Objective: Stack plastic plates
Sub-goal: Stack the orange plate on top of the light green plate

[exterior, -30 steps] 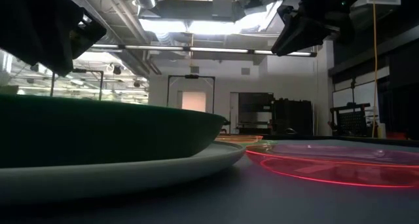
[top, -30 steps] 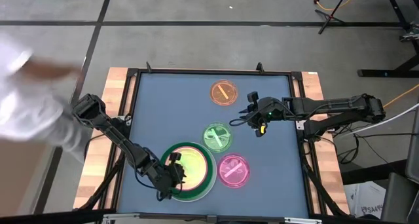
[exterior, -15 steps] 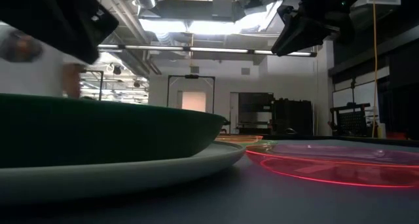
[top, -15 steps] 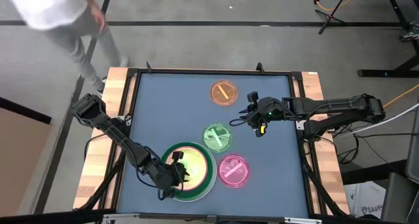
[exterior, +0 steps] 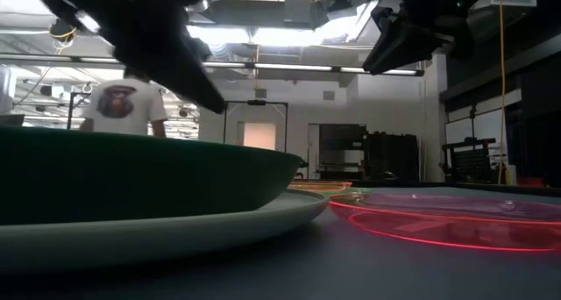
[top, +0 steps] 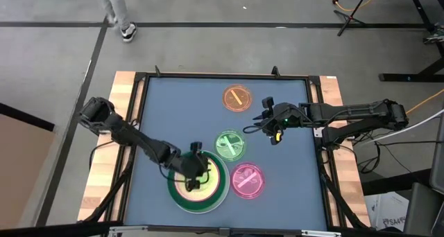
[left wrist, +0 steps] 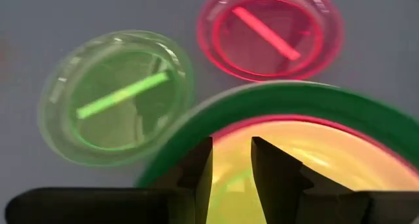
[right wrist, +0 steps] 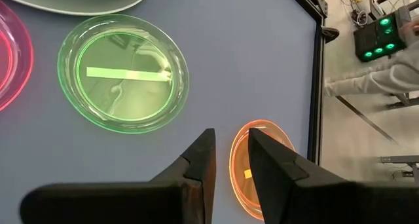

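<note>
High view: left gripper [top: 193,173], fingers slightly parted, holding nothing, is hovering over the stacked large round plastic plates [top: 220,188] at the table's [top: 166,112] near edge; small translucent green plate [top: 229,145], pink plate [top: 248,180], orange plate [top: 237,98] are lying separately.
Right wrist view: right gripper [right wrist: 227,152], narrowly parted and empty, is hanging between the orange and green plates.

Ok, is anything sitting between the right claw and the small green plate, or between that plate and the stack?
Nothing visible. The right claw hangs over bare table beside the small green plate, with only open surface between them. Between that plate and the stack nothing lies either, but the left claw sits above the stack.
</note>
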